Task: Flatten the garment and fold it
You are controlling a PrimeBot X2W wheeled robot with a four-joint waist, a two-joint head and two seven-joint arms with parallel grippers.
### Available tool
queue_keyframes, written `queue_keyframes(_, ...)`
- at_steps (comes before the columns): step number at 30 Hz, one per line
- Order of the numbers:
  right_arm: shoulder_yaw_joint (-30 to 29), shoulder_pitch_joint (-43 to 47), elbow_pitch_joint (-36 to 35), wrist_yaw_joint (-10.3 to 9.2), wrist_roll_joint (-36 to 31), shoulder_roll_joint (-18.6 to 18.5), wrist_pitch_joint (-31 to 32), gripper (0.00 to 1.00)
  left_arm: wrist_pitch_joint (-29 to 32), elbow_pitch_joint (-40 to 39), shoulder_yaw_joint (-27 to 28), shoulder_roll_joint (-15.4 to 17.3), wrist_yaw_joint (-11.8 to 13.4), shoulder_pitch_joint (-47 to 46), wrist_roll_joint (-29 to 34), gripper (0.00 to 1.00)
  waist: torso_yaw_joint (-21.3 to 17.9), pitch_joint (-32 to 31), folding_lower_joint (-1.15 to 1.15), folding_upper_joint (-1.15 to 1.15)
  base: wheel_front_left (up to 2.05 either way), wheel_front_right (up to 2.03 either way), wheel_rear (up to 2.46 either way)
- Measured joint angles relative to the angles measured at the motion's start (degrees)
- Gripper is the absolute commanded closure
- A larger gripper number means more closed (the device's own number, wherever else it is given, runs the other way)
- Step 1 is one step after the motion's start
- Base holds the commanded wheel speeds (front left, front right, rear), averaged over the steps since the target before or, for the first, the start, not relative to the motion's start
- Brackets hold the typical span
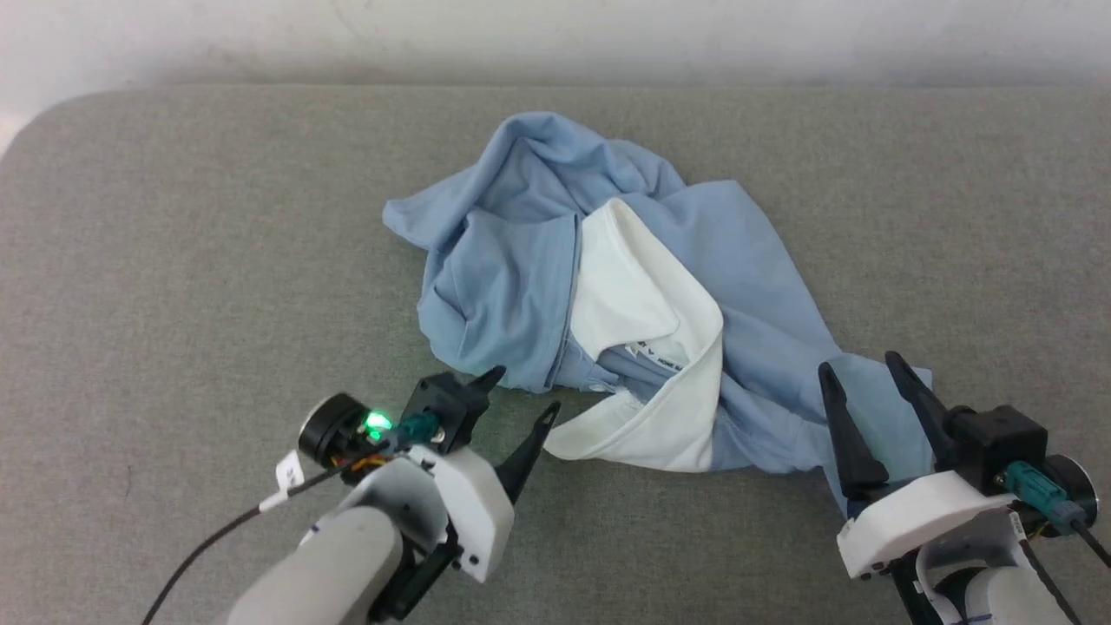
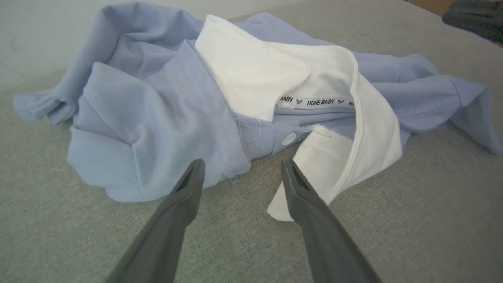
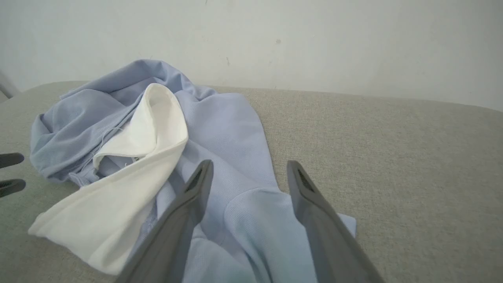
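Observation:
The garment (image 1: 521,260), a light blue polo shirt, lies crumpled in a heap on the grey fabric surface (image 1: 174,286), its white collar (image 1: 642,304) turned up and spread toward me. My left gripper (image 1: 525,391) is open just in front of the heap's near left edge, its tips close to the collar's end and a white button (image 2: 289,138). My right gripper (image 1: 859,369) is open over the shirt's near right part, a sleeve (image 3: 251,220), with cloth lying beneath its fingers. In the left wrist view the garment (image 2: 157,102) and collar (image 2: 251,67) sit just beyond my fingertips.
A pale wall (image 1: 555,35) runs along the far edge of the surface. Bare grey fabric lies left and right of the heap. My left gripper's fingertips (image 3: 10,173) show at the left edge of the right wrist view.

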Motion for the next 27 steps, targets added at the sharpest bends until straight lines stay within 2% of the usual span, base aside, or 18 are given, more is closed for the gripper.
queue_keyframes(6, 0.3, -0.8, 0.9, 0.00, 0.0, 0.0, -0.2, 0.00, 3.7, 1.3, -0.7, -0.4, 0.2, -3.2, 0.9, 0.00, -0.8, 2.2, 0.00, 0.00, 0.00, 0.00, 0.00)
queue_keyframes(12, -0.1, -1.4, 1.8, 0.00, 0.0, 0.0, -1.0, 0.00, 3.7, 3.8, -1.0, -1.4, 0.5, -4.7, 1.1, 0.00, -2.1, 3.6, 0.00, 0.00, 0.00, 0.00, 0.00)
queue_keyframes(14, -0.3, -1.4, 2.3, 0.00, 0.1, 0.0, -1.0, 0.00, 3.7, 4.4, -1.0, -1.7, 0.5, -4.9, 0.9, 0.95, -2.4, 3.9, 0.00, 0.00, 0.00, 0.00, 0.00)
queue_keyframes(15, -0.4, -1.5, 2.5, 0.00, 0.2, 0.0, -1.2, 0.00, 3.7, 4.6, -1.1, -1.8, 0.5, -4.9, 0.9, 1.00, -2.5, 3.9, 0.00, 0.00, 0.00, 0.00, 0.00)
queue_keyframes(21, -0.9, -1.5, 4.4, 0.00, 0.2, 0.0, -1.6, 0.00, 2.6, 3.8, -0.7, -1.9, 0.1, -4.7, -0.6, 1.00, -2.1, 2.5, -0.01, 0.00, 0.00, 0.00, 0.00)
queue_keyframes(25, -0.8, -1.2, 5.2, 0.00, 0.1, 0.0, -1.6, 0.00, 0.8, 1.8, 0.8, -1.9, 1.5, -3.5, -1.7, 1.00, -1.3, 0.8, -0.01, 0.00, 0.00, 0.00, 0.00)
queue_keyframes(27, -0.7, -1.0, 5.4, 0.00, 0.1, 0.0, -1.6, 0.00, -1.3, 0.2, 2.7, -2.1, 3.1, -2.0, -3.1, 1.00, -0.8, -0.2, -0.01, 0.00, 0.00, 0.00, 0.00)
